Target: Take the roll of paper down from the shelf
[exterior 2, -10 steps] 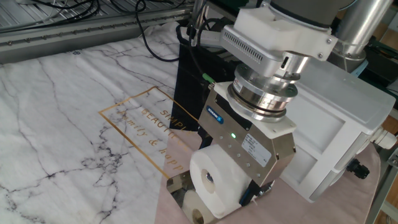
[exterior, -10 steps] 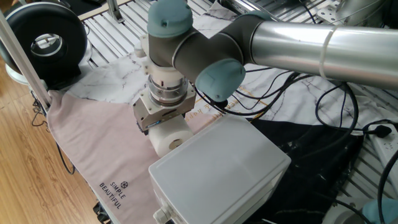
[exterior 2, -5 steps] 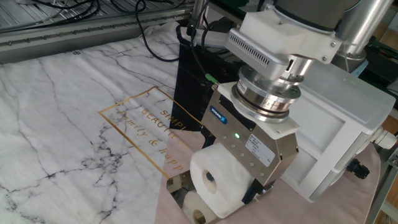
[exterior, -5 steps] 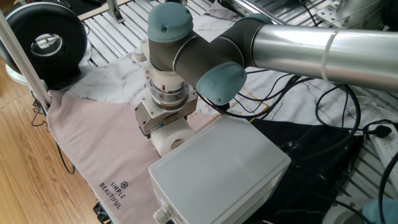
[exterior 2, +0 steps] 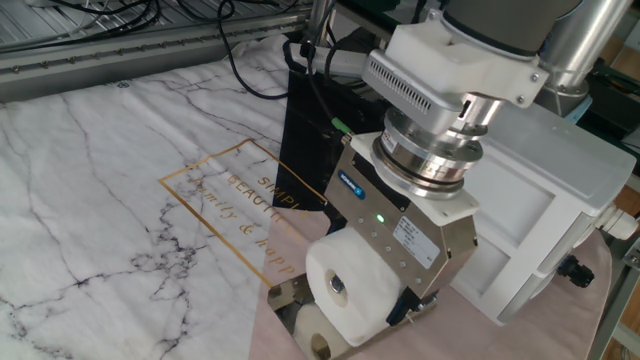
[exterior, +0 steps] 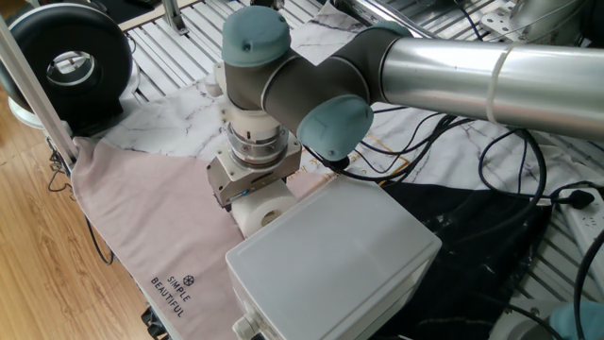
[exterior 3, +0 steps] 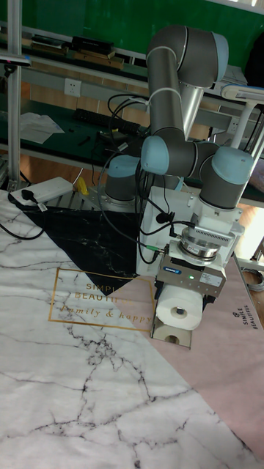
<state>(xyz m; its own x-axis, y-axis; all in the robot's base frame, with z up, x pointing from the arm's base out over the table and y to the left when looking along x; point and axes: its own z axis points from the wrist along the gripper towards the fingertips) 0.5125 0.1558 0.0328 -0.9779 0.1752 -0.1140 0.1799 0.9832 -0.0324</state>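
Gripper (exterior 2: 372, 305) clamped on roll of paper (exterior 2: 350, 290); above shelf (exterior 2: 292, 300)

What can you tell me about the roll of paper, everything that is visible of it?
The roll of paper is a white, soft-looking cylinder with a small hollow core that faces the camera in the other fixed view. It lies on its side, its axis about level, directly under the gripper, whose jaws stand at its sides and look closed on it. Below it the shiny shelf mirrors the roll. The pale grey box stands just behind. Whether the roll touches the shelf cannot be told.
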